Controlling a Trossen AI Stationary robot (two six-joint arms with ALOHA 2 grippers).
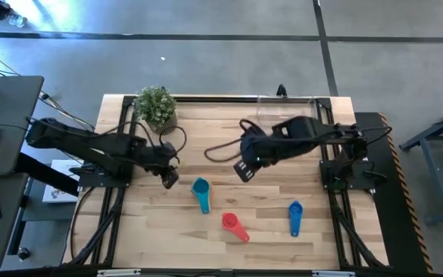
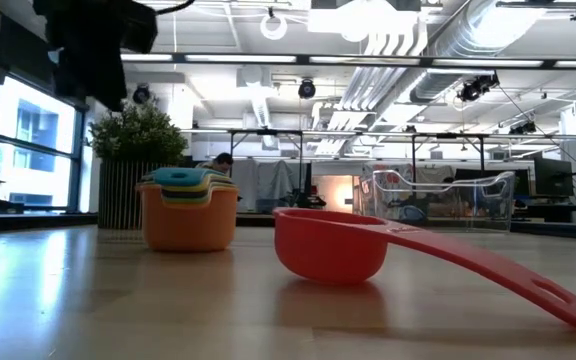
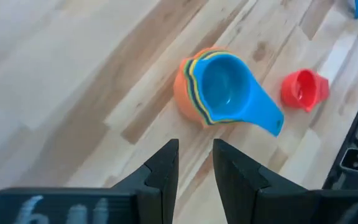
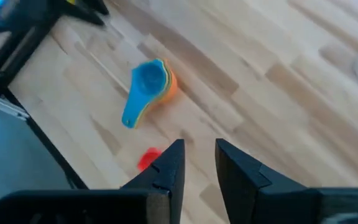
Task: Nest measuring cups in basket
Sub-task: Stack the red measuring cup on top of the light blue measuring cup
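- A stack of cups [image 1: 200, 188] is seen mid-table, red cup [image 1: 230, 221] and blue cup [image 1: 295, 208] nearer the front edge, basket [image 1: 287, 108] at the back right corner
- Left gripper [image 1: 169, 179] and right gripper [image 1: 244, 171] are held empty, fingers narrowly parted
- The stack could be tipped if grasped off-centre

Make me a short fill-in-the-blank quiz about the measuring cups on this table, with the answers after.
1. The top cup of the nested stack is light ____.
2. The cup lying alone nearest the stack is ____.
3. The blue cup lies on the ____, not in the basket.
4. The potted plant stands nearer the ____ end effector.

Answers: blue; red; table; left
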